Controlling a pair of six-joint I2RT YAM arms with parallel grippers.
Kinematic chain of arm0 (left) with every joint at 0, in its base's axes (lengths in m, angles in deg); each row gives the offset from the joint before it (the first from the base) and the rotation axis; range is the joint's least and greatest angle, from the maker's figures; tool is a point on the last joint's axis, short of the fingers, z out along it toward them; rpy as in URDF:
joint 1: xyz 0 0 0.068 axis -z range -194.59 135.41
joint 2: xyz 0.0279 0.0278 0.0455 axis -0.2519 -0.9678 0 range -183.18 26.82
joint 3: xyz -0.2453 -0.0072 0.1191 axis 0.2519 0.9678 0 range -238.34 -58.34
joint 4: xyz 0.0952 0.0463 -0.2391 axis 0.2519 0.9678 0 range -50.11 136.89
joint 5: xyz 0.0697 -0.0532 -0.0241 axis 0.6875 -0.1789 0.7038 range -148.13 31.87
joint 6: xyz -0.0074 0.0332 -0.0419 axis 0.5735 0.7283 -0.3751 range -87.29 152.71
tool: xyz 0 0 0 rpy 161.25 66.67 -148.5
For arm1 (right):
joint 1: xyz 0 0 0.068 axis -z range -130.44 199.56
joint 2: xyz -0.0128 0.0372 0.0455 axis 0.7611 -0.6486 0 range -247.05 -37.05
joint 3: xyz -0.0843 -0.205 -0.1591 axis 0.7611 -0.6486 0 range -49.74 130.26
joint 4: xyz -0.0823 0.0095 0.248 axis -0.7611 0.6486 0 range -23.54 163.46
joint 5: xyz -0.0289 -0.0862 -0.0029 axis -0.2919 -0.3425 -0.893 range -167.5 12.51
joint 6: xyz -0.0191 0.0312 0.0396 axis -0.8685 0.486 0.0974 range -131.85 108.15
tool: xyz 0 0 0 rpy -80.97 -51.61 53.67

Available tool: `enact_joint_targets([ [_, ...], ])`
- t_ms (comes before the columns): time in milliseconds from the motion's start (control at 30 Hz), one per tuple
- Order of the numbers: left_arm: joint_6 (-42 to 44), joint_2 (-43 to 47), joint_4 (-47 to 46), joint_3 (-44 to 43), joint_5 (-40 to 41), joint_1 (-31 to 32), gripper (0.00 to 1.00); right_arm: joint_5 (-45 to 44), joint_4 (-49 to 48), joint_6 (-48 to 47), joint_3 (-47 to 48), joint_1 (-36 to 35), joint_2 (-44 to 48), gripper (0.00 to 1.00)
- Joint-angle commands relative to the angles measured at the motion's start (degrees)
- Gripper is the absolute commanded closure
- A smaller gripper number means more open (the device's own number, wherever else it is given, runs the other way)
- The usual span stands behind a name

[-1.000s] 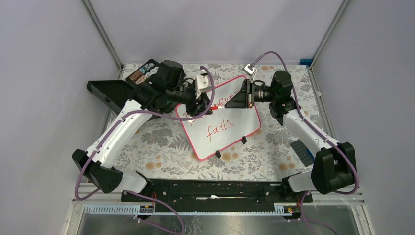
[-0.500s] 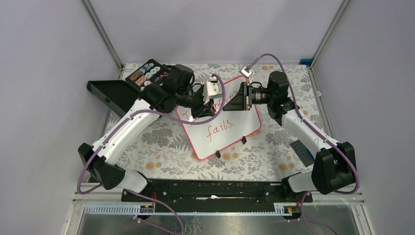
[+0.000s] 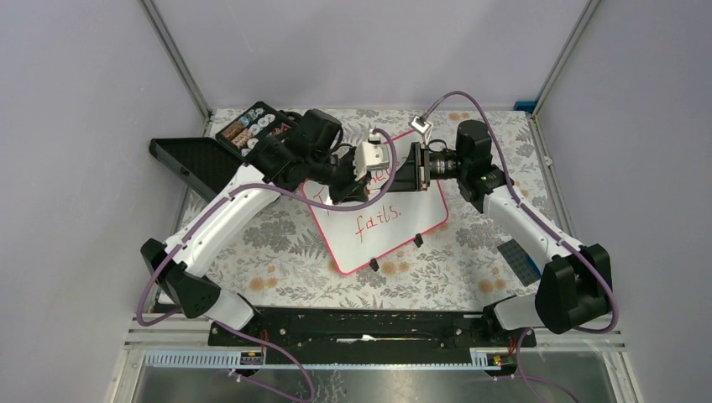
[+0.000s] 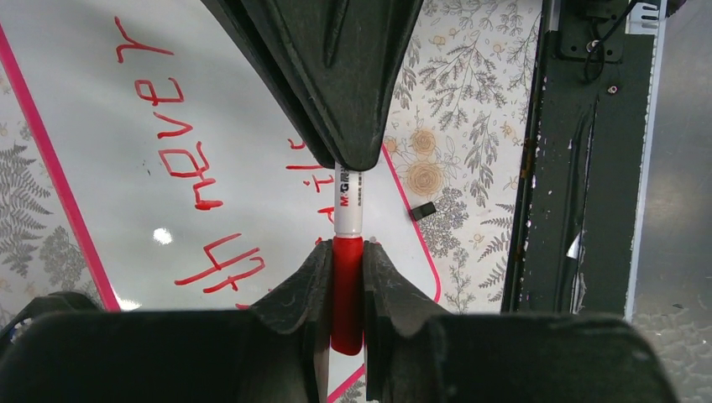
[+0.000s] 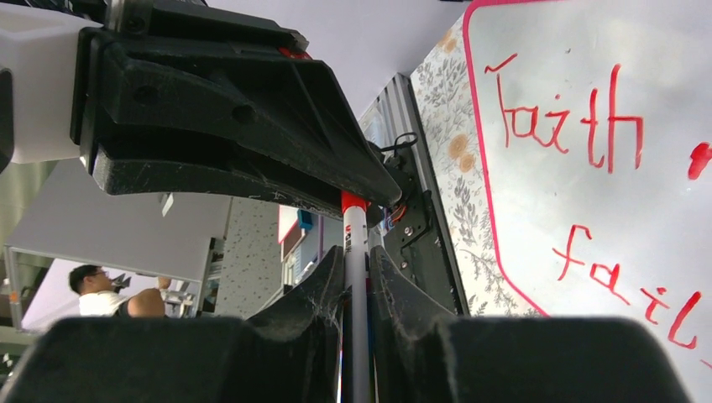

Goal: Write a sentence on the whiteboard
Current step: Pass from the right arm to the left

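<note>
The whiteboard [image 3: 395, 227] lies tilted on the table, with red words "Faith never fails" on it. It also shows in the left wrist view [image 4: 109, 185] and the right wrist view [image 5: 604, 201]. Both grippers meet tip to tip above its upper part. My left gripper [image 3: 384, 166] [image 4: 348, 248] is shut on the marker's red cap [image 4: 348, 294]. My right gripper [image 3: 406, 168] [image 5: 356, 252] is shut on the marker's white barrel [image 5: 356, 243] [image 4: 348, 201]. Cap and barrel sit in one line, end to end; the tip is hidden.
A black compartment case [image 3: 250, 126] with its open lid [image 3: 186, 161] stands at the back left. A dark flat block [image 3: 517, 262] lies on the floral cloth beside the right arm. The board's two black clip feet [image 3: 374, 264] face the near side.
My left gripper has shut on the red cap. The right gripper has hardly moved. The whiteboard has not moved.
</note>
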Motion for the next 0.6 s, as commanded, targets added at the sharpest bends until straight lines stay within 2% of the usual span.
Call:
enact_joint_targets([
  [0,-1.7,-3.0,-9.1,-6.1,-2.4,2.2,1.00,-0.6,1.9,-3.2,3.6,-4.2,1.0,1.00],
  [333,-4.1,-5.6,-11.7,-9.8,-2.5,3.8,1.00,0.4,-3.1,1.4,1.9,-5.5,0.8,1.00],
  [567,-4.3,-5.3,-11.4,-9.8,-2.1,3.7,1.00,0.9,-1.6,-0.5,2.6,-5.6,1.0,1.00],
])
